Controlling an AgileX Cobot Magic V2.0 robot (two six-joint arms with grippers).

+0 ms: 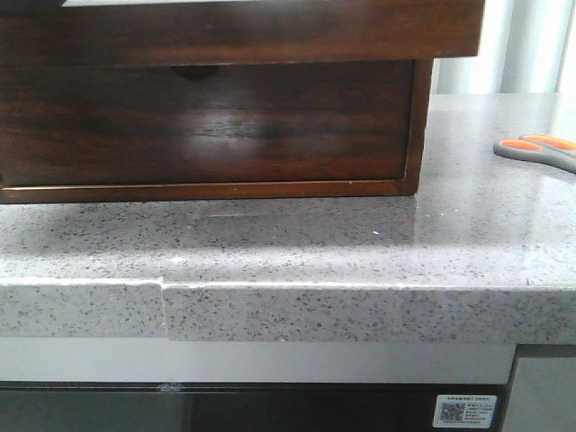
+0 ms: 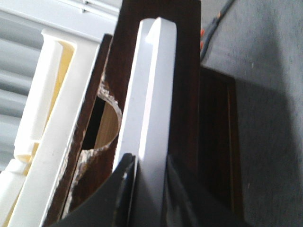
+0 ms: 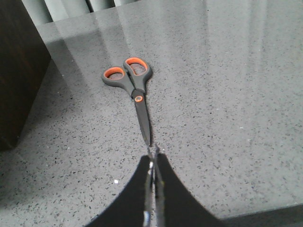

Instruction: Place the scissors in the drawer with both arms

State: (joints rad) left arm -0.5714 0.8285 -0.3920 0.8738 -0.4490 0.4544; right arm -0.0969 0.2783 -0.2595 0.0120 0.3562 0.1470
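Observation:
The scissors [image 3: 135, 90], grey handles with orange inserts, lie flat on the speckled grey counter; their handles show at the far right of the front view [image 1: 538, 149]. My right gripper [image 3: 152, 156] is shut, its fingertips [image 3: 156, 164] pinched on the very tip of the blade. The wide dark wood drawer [image 1: 243, 31] juts out of the top of the cabinet. My left gripper [image 2: 150, 177] is shut on that drawer's front wall [image 2: 151, 94], one finger on the white inner face, the other on the dark outer face. Of the grippers, only the left one's tip shows in the front view.
Below the wide drawer is a deeper drawer [image 1: 207, 126] with a small half-round notch, closed. The cabinet's side [image 3: 19, 71] stands close beside the scissors. The counter's front edge [image 1: 342, 286] is near. A white ribbed wall [image 2: 42, 104] lies behind the cabinet.

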